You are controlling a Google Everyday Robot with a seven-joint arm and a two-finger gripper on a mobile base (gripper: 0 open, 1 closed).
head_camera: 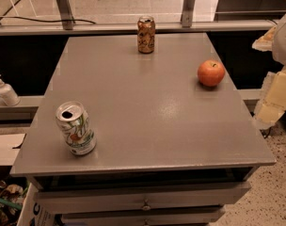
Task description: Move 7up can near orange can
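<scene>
The 7up can (75,128) stands upright near the front left corner of the grey table (147,107); it is white and silver with green lettering and an open top. The orange can (146,34) stands upright at the far edge of the table, near its middle. The two cans are far apart. Pale cream parts of my arm and gripper (276,91) show at the right edge of the camera view, beside the table's right side and well away from both cans. Nothing is held that I can see.
A red-orange apple (211,73) lies near the table's right edge. A white pump bottle (5,91) stands on a lower ledge to the left. A rail with metal posts (63,6) runs behind the table. Drawers (143,201) sit under the front edge.
</scene>
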